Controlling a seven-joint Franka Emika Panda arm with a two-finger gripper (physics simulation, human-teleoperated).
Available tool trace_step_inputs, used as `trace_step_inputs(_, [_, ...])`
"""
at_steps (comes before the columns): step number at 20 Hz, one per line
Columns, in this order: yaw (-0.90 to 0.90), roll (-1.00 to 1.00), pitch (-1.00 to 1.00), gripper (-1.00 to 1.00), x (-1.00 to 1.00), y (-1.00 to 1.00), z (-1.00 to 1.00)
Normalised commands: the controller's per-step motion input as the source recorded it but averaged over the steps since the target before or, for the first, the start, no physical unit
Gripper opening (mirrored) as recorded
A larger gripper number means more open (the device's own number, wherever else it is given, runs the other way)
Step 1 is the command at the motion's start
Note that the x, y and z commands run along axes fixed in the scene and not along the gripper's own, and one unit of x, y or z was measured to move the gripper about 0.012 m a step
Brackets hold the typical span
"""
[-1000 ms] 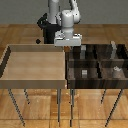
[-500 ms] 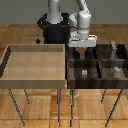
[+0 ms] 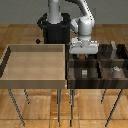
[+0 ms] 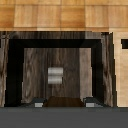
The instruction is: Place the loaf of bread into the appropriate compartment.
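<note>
The claw [image 3: 83,56] hovers over the dark four-part bin [image 3: 98,80], gripping the loaf of bread [image 4: 62,102] — seen only as a brown sliver between the fingertips. The target compartment [image 4: 35,70], marked by a small grey cube [image 4: 55,75], lies directly beneath, at about 6 o'clock from the claw in the exterior view. Best to descend straight and release low — clear of the walls.

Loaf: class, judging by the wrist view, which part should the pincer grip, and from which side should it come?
Grip its two opposite side faces, coming from straight above. The loaf shows as a low brown block with flat sides between the pincer's fingers, which appear to hold it that way over a bin cell.
</note>
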Motion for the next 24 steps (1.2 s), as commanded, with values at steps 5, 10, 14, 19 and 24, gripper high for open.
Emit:
trace_step_inputs(5, [0.00,0.00,0.00,-1.00,0.00,0.00,0.00])
trace_step_inputs(10, [0.00,0.00,0.00,1.00,0.00,0.00,0.00])
trace_step_inputs(14, [0.00,0.00,0.00,1.00,0.00,0.00,0.00])
trace_step_inputs(19, [0.00,0.00,0.00,1.00,0.00,0.00,0.00])
trace_step_inputs(24, [0.00,0.00,0.00,1.00,0.00,0.00,0.00])
